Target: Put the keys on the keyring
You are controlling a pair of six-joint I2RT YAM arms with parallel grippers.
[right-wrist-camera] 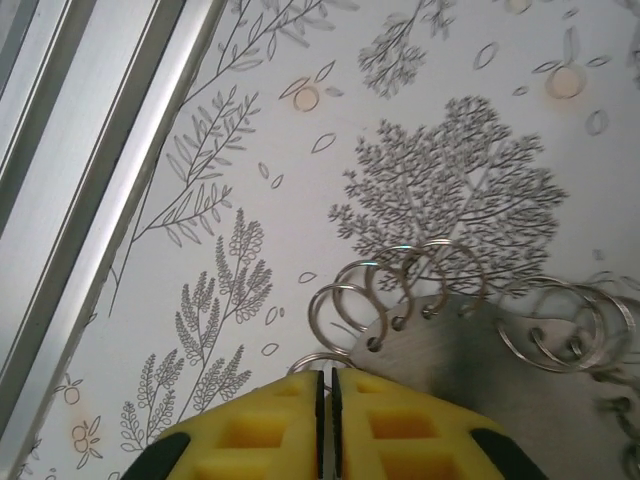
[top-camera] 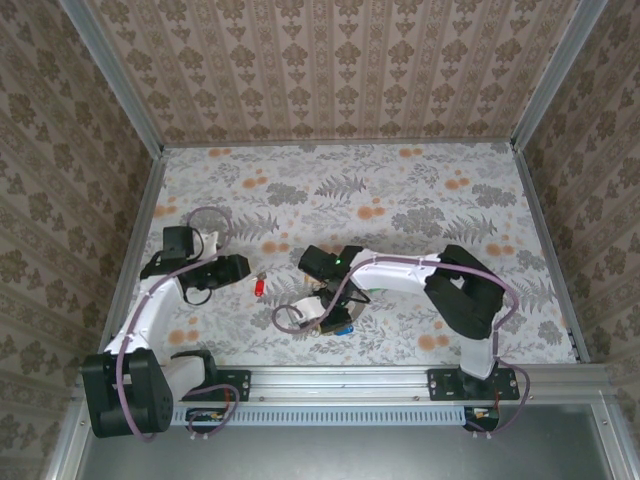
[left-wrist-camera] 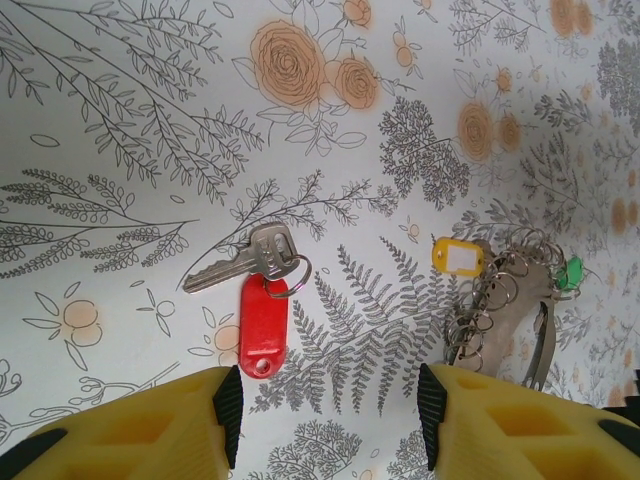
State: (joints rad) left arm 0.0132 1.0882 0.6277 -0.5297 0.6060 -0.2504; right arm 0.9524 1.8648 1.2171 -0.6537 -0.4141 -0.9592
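Where keyring point(left-wrist-camera: 505, 310) lies, yellow tag point(left-wrist-camera: 457, 256) prob. touches.

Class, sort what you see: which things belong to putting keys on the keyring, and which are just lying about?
For the job: silver key with red tag; keyring plate with split rings; yellow tag; green tag.
Lying about: floral table cover; aluminium rail.

table: floral-print cover point(top-camera: 420, 200) | walls: damask-patterned paper point(top-camera: 340, 60) | near edge: aluminium rail point(top-camera: 340, 380)
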